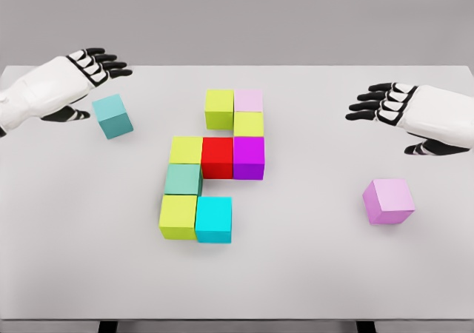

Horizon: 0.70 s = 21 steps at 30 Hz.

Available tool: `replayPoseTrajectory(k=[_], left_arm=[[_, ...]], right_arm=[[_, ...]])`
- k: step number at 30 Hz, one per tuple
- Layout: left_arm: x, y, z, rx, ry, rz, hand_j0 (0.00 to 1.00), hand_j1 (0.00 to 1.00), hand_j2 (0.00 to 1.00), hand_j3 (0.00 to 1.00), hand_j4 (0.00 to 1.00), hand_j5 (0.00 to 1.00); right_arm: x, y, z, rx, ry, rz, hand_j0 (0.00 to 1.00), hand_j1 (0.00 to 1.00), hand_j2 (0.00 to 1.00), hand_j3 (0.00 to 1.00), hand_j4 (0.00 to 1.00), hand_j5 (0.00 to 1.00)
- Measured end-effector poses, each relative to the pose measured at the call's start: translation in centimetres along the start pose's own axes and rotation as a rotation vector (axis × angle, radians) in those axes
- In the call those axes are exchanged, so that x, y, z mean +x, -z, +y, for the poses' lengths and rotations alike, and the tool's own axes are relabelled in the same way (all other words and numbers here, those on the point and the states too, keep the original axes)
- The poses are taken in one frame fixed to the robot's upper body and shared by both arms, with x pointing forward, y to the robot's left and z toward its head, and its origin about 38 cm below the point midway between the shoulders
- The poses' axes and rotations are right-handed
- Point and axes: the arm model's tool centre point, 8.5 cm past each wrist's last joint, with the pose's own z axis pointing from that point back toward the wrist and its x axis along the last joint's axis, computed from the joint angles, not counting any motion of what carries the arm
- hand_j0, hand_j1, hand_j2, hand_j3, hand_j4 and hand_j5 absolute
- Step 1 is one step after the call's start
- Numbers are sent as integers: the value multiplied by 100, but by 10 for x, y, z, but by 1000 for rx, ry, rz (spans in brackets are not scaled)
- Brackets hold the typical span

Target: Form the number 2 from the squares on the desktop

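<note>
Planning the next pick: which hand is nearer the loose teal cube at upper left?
Left. The left hand hovers open just up-left of the teal cube, almost beside it. The right hand is open far across the table, beyond the assembled blocks.

One head view looks forward and steeply down onto the table (pixel 74 274) from its near edge, taking in almost the whole top up to the far edge (no second view shares it).
</note>
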Motion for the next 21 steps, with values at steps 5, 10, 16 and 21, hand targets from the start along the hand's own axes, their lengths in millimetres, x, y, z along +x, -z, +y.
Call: replayPoseTrajectory(k=[5, 10, 16, 21], left_arm=[[-2, 2, -2, -104, 87, -17, 100, 100, 100, 100, 100, 100], [-2, 12, -2, -186, 154, -39, 100, 100, 100, 100, 100, 100], [-9, 23, -10, -273, 172, -40, 100, 100, 100, 100, 100, 100], [-17, 42, -17, -307, 169, -34, 100, 100, 100, 100, 100, 100]], right_arm=[[0, 0, 0, 7, -4, 2, 100, 100, 100, 100, 100, 100], [-2, -5, -6, 1, -21, 13, 100, 100, 100, 100, 100, 100], [-12, -25, -51, -24, -129, 70, 100, 100, 100, 100, 100, 100], [-16, -49, -41, 121, -141, 125, 100, 100, 100, 100, 100, 100]])
